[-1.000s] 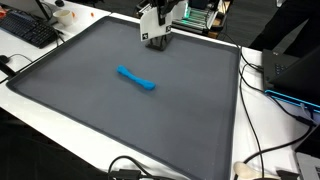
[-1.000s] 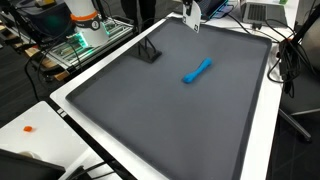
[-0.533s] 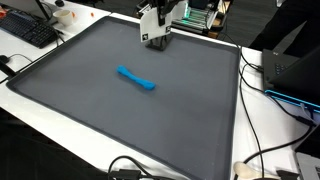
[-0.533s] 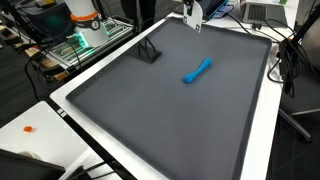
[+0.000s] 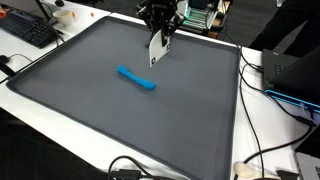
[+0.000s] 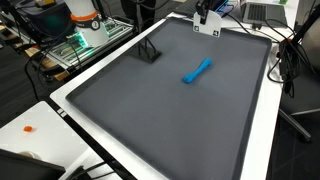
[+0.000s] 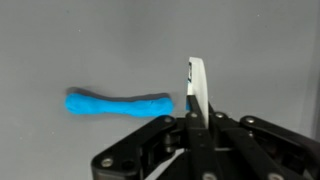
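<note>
Grey mat (image 5: 90,105) spread over a white desk (image 5: 252,125), one blue piece lying near its middle.

Past the keyboard (image 5: 28,30) at the left, the blue piece (image 5: 136,79) lies flat and alone. Beyond it the gripper (image 5: 155,55) hangs nearly upright over the mat's far side, well apart from it, its fingers (image 7: 197,90) pressed together on a thin white plate. To come at it well, I'd judge they should set the plate down first, square up across its thin waist, then drop straight. I can't tell what the piece is made of, and the wrist view crops the gripper body.
</note>
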Available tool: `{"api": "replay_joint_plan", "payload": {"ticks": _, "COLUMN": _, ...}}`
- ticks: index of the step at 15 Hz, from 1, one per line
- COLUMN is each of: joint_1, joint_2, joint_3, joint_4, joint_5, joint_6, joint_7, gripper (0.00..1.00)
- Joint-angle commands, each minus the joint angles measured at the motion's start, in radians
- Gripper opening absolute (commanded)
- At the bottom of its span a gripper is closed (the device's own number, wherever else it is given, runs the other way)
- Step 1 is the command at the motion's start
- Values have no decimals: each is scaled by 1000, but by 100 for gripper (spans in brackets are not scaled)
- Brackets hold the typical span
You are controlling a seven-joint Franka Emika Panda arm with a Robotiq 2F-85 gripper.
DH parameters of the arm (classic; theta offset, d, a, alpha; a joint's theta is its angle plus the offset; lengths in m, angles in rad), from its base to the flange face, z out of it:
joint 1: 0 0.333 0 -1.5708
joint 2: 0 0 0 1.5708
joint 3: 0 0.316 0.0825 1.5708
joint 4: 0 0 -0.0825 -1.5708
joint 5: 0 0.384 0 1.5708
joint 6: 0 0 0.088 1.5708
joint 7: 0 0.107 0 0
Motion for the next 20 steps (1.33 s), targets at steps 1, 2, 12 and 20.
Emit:
{"api": "replay_joint_plan", "payload": {"ticks": 1, "joint_1": 6, "joint_2": 99, "joint_3": -8, "joint_4": 101, "joint_5": -13, "joint_6": -34, "joint_7": -104, "gripper": 1}}
{"api": "replay_joint_plan", "payload": {"ticks": 2, "joint_1": 8, "joint_2": 123, "joint_3": -12, "joint_4": 124, "joint_5": -11, "joint_6": -39, "joint_7": -97, "gripper": 1}}
{"api": "replay_joint_plan", "payload": {"ticks": 12, "joint_1": 30, "joint_2": 253, "joint_3": -60, "joint_4": 229, "joint_5": -84, "joint_6": -48, "joint_7": -76, "gripper": 1}}
{"api": "replay_joint_plan", "payload": {"ticks": 20, "joint_1": 37, "joint_2": 299, "joint_3": -76, "joint_4": 257, "joint_5": -100, "joint_6": -30, "joint_7": -75, "gripper": 1}}
